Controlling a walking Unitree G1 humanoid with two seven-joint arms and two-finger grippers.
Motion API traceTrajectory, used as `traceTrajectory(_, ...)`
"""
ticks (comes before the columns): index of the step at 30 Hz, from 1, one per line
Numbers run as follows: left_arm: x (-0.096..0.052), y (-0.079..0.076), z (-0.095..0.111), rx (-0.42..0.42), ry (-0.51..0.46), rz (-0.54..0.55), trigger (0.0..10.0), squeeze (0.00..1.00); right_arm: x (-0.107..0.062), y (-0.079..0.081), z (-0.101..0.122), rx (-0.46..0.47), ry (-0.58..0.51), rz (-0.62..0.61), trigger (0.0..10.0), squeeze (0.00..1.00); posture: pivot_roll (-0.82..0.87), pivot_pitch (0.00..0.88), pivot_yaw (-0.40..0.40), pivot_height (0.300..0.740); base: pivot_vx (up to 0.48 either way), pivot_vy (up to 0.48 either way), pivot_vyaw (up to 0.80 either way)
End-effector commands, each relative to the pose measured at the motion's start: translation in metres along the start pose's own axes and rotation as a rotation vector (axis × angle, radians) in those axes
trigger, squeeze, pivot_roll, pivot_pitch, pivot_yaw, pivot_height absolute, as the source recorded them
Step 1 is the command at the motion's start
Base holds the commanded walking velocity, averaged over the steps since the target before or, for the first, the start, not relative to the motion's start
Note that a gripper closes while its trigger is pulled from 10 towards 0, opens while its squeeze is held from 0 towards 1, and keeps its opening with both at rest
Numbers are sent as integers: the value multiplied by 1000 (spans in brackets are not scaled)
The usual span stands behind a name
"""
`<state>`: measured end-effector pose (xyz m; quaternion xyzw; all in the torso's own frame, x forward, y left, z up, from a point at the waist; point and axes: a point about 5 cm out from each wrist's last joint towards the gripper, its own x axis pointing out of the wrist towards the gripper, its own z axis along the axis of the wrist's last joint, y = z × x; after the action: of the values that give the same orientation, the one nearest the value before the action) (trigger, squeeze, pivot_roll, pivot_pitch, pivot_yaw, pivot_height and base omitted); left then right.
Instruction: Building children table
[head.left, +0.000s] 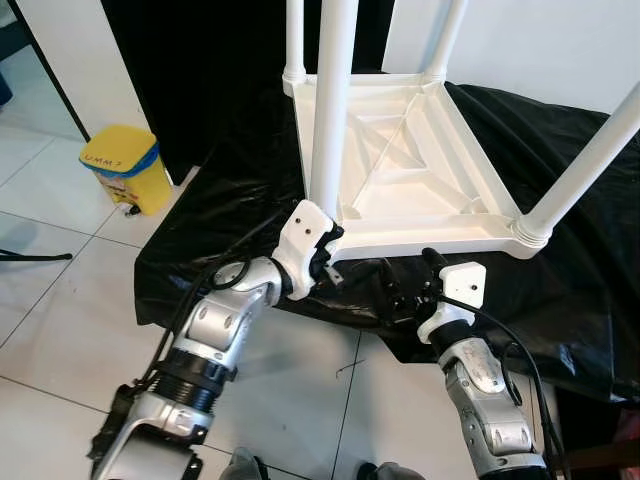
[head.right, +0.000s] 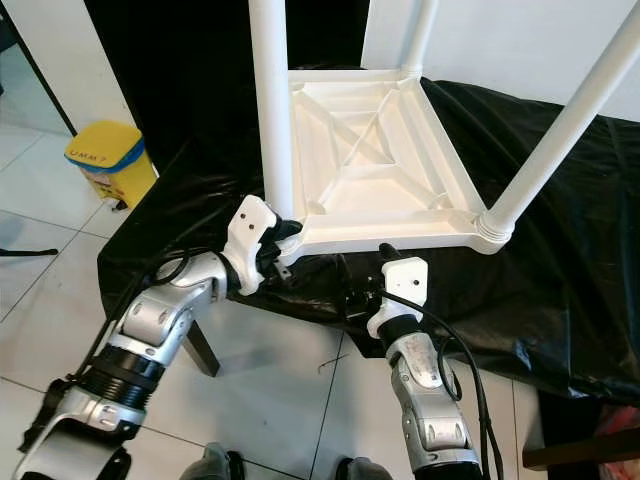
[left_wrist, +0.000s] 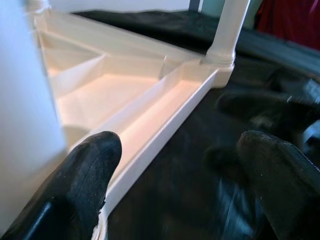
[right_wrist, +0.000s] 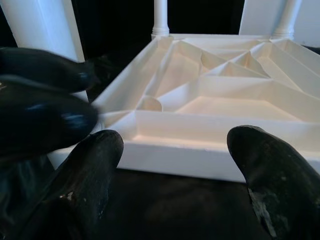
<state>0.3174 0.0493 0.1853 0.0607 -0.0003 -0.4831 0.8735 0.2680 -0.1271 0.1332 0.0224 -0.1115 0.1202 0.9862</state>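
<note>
White plastic, upside down: the children's table (head.left: 400, 170) lies top-down in the upper middle of the frame on a surface (head.left: 560, 290) draped in black sheeting (head.left: 230, 210), legs pointing up, which is how you would want it for fitting legs into the corner sockets. All four legs appear seated already, so my read is the build is near its end. Left gripper (head.left: 325, 262) is at centre frame, right at the foot of the near-left leg (head.left: 330, 100); in its wrist view the fingers (left_wrist: 85, 170) stand wide apart and grip nothing, one sitting just beside the tabletop's rim and that leg, whether touching I cannot tell. Right gripper (head.left: 405, 285) sits lower centre, just off the near edge of the tabletop, its fingers (right_wrist: 95, 165) also spread wide and empty, aimed at the rim. Both seem placed to press or check that corner. Over at the upper left, a yellow bin (head.left: 125, 165) stands on the tiled floor (head.left: 60, 290), well apart from the work
</note>
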Motion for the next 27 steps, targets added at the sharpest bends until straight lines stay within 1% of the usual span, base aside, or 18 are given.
traceTrajectory(1, 2, 12, 3, -1, -5, 266, 10000, 0, 0, -1, -2, -2, 11, -7, 10000, 0, 49, 128, -50, 740, 0, 0, 0)
traceTrajectory(4, 8, 15, 2, 7, 6, 314, 10000, 0, 3, -1, 0, -1, 2, -8, 10000, 0, 45, 128, -48, 740, 0, 0, 0)
traceTrajectory(5, 9, 20, 1, -8, 17, 362, 10000, 0, 4, -2, 1, -1, -2, -11, 10000, 0, 42, 127, -47, 740, 0, 0, 0)
traceTrajectory(8, 0, 38, -7, -14, 78, 493, 10000, 0, 6, -6, 2, -9, -10, -24, 10000, 0, 38, 127, -43, 740, 0, 0, 0)
traceTrajectory(9, 0, 38, -7, -14, 78, 493, 10000, 0, 6, -6, 2, -9, -10, -24, 10000, 0, 38, 127, -43, 740, 0, 0, 0)
traceTrajectory(11, -9, 49, -13, -2, 128, 571, 10000, 0, 6, -8, 3, -13, -11, -29, 10000, 0, 38, 127, -44, 740, 0, 0, 0)
traceTrajectory(12, -9, 49, -13, -2, 128, 571, 10000, 0, 6, -8, 3, -13, -11, -29, 10000, 0, 38, 127, -44, 740, 0, 0, 0)
traceTrajectory(14, -15, 55, -17, 0, 160, 621, 10000, 0, 6, -9, 3, -14, -11, -31, 10000, 0, 40, 127, -46, 740, 0, 0, 0)
traceTrajectory(15, -22, 63, -22, -13, 189, 679, 10000, 0, 7, -10, 3, -16, -11, -31, 10000, 0, 40, 127, -46, 740, 0, 0, 0)
traceTrajectory(17, -22, 63, -22, -13, 189, 679, 10000, 0, 7, -10, 3, -16, -11, -31, 10000, 0, 40, 127, -46, 740, 0, 0, 0)
traceTrajectory(18, -30, 70, -28, -11, 226, 741, 10000, 0, 7, -10, 3, -17, -12, -29, 10000, 0, 44, 126, -53, 740, 0, 0, 0)
traceTrajectory(20, -30, 70, -28, -11, 226, 741, 10000, 0, 7, -10, 3, -17, -12, -29, 10000, 0, 44, 126, -53, 740, 0, 0, 0)
traceTrajectory(22, -44, 79, -35, -9, 277, 827, 10000, 0, 9, -10, 3, -19, -13, -25, 10000, 0, 45, 127, -57, 740, 0, 0, 0)
traceTrajectory(23, -44, 79, -35, -9, 277, 827, 10000, 0, 9, -10, 3, -19, -13, -25, 10000, 0, 45, 127, -57, 740, 0, 0, 0)
traceTrajectory(24, -52, 84, -39, -11, 302, 864, 10000, 0, 9, -10, 3, -22, -14, -21, 10000, 0, 44, 126, -58, 740, 0, 0, 0)
traceTrajectory(25, -52, 84, -39, -11, 302, 864, 10000, 0, 9, -10, 3, -22, -14, -21, 10000, 0, 44, 126, -58, 740, 0, 0, 0)
traceTrajectory(26, -64, 90, -43, 4, 336, 917, 10000, 0, 10, -10, 4, -25, -15, -17, 10000, 0, 44, 126, -58, 740, 0, 0, 0)
traceTrajectory(27, -64, 90, -43, 4, 336, 917, 10000, 0, 10, -10, 4, -25, -15, -17, 10000, 0, 44, 126, -58, 740, 0, 0, 0)
